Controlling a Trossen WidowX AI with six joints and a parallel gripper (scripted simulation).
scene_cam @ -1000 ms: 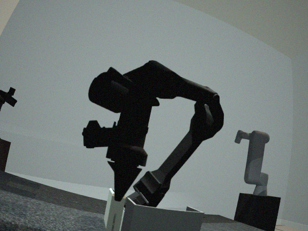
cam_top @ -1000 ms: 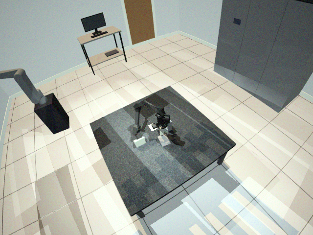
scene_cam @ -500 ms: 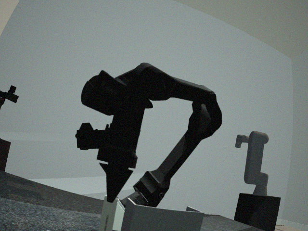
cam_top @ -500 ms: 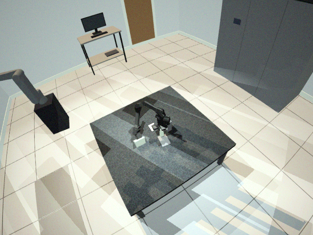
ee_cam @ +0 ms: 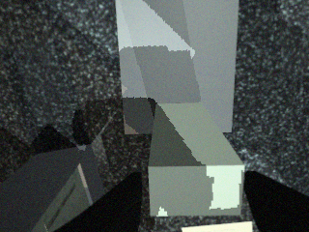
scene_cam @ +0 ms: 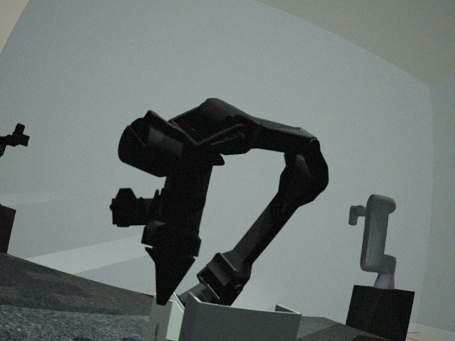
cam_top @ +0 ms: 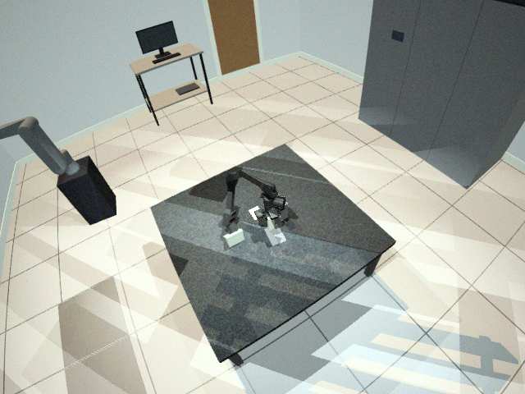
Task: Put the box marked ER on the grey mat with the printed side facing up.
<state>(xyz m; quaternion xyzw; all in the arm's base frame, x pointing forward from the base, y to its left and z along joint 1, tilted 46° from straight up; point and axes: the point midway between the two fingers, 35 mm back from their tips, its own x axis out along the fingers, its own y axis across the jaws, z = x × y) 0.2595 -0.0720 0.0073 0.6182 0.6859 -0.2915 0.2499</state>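
A pale green-grey box [cam_top: 270,222] [scene_cam: 158,320] [ee_cam: 195,190] stands upright between my fingers, its lower end at the near part of the grey mat [cam_top: 276,237] [ee_cam: 212,72]. My gripper [cam_top: 270,217] [scene_cam: 161,301] [ee_cam: 192,180] points down and is open around the box's top; thin gaps show on both sides in the wrist view. The side facing the mat is blank; no code is readable. Whether the box's foot rests on the mat is hard to tell. The bin [cam_top: 285,208] [scene_cam: 239,322] [ee_cam: 24,174] is beside it, with part of a box [ee_cam: 60,205] inside.
A pale block [cam_top: 234,238] stands on the dark table [cam_top: 262,292] to the left of the mat. A white card [cam_top: 253,212] [ee_cam: 217,227] lies near the bin. My arm's base [cam_top: 230,217] is close behind these things.
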